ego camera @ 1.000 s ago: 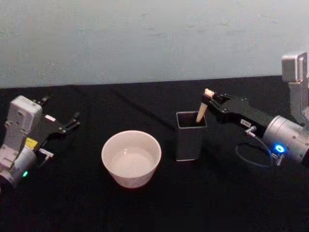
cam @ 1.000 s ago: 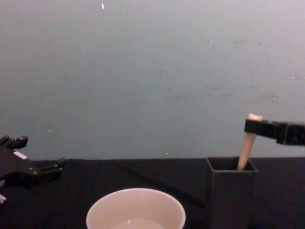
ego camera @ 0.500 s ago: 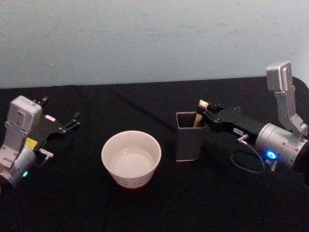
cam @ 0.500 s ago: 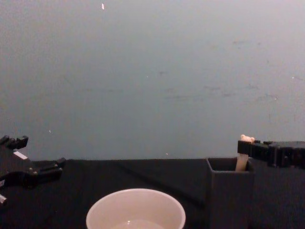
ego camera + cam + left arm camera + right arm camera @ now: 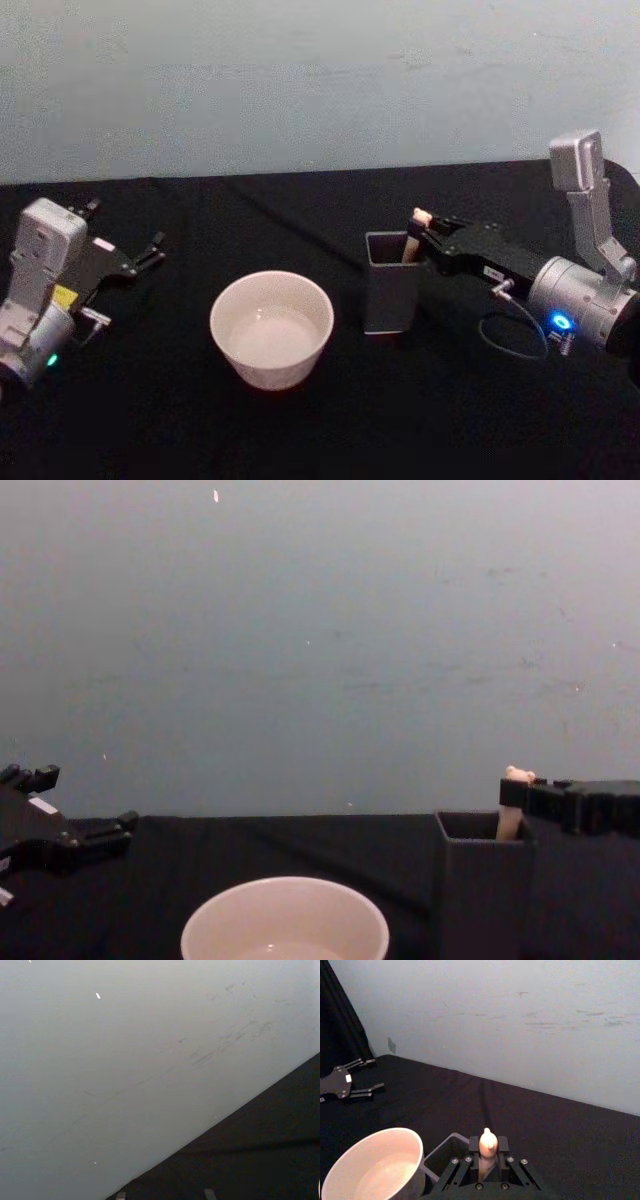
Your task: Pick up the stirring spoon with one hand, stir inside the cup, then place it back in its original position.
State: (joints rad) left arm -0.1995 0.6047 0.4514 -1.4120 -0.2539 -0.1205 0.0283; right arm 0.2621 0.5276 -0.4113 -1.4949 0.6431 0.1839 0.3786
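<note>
Cream-white cup (image 5: 271,328) sits nearest on the black tabletop (image 5: 300,430), just left of the dark grey square holder (image 5: 388,295). The stirring spoon (image 5: 488,1142) stands in the holder's far right corner, its handle pinched by the right hand (image 5: 420,232), which reaches in from the right. Far left, the left hand (image 5: 374,1074) is parked, fingers spread, holding nothing.

Lab-like test bench; black-draped table (image 5: 150,425), bare pale wall (image 5: 300,90)

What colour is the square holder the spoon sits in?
The holder is dark grey, clearest in the head view.
</note>
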